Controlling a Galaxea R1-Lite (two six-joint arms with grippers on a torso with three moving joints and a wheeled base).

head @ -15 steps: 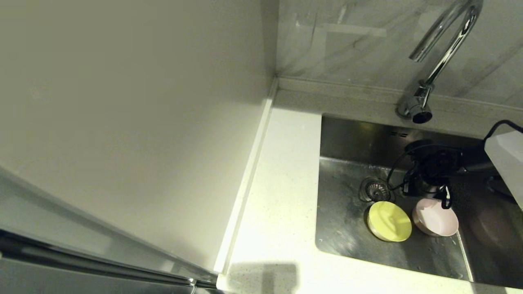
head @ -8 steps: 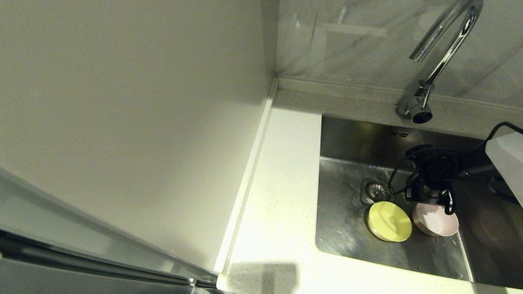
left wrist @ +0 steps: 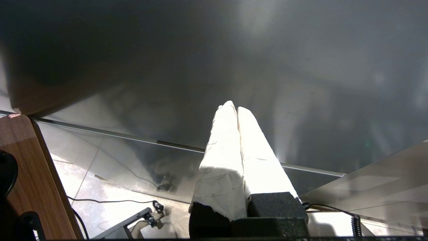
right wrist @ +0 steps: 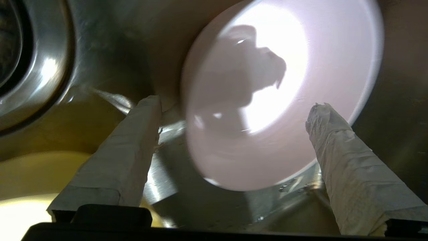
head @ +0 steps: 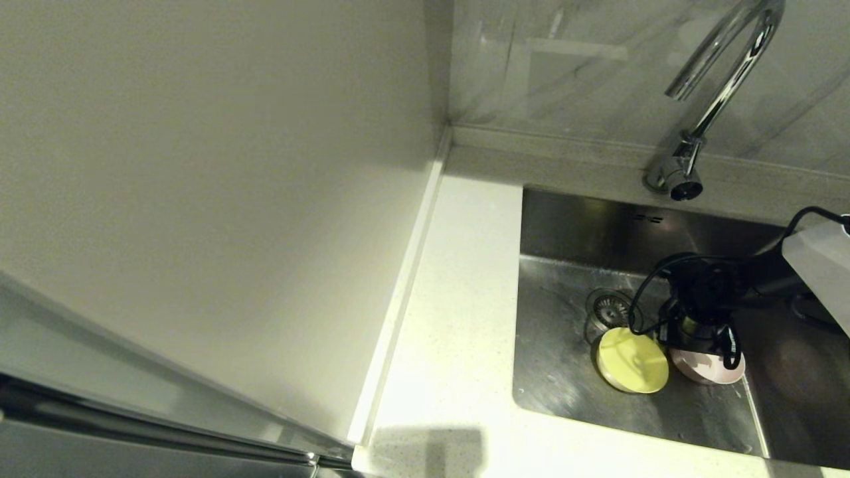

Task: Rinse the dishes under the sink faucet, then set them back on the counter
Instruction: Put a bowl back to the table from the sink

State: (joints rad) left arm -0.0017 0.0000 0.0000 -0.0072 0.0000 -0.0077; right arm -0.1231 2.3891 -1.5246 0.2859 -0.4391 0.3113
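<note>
A pale pink bowl (head: 712, 370) and a yellow bowl (head: 633, 360) lie side by side on the floor of the steel sink (head: 564, 265), just in front of the drain (head: 607, 309). My right gripper (head: 702, 345) hangs low over the pink bowl and hides its far half. In the right wrist view the right gripper (right wrist: 235, 104) is open. Its fingers (right wrist: 133, 140) stand on either side of the pink bowl (right wrist: 277, 93), apart from its rim, and the yellow bowl (right wrist: 26, 180) shows beside one finger. The chrome faucet (head: 724, 73) arches above the sink's back edge. My left gripper (left wrist: 233, 108) is shut and empty, parked out of the head view.
The white speckled counter (head: 458, 318) runs along the sink's left side and front edge. A pale wall panel (head: 199, 199) stands left of the counter. A black cable (head: 641, 292) loops from the right wrist over the drain. Grey marbled tiles back the faucet.
The right gripper has come down and toward the sink's front, from above the drain's right onto the pink bowl, still open. Both bowls lie where they were.
</note>
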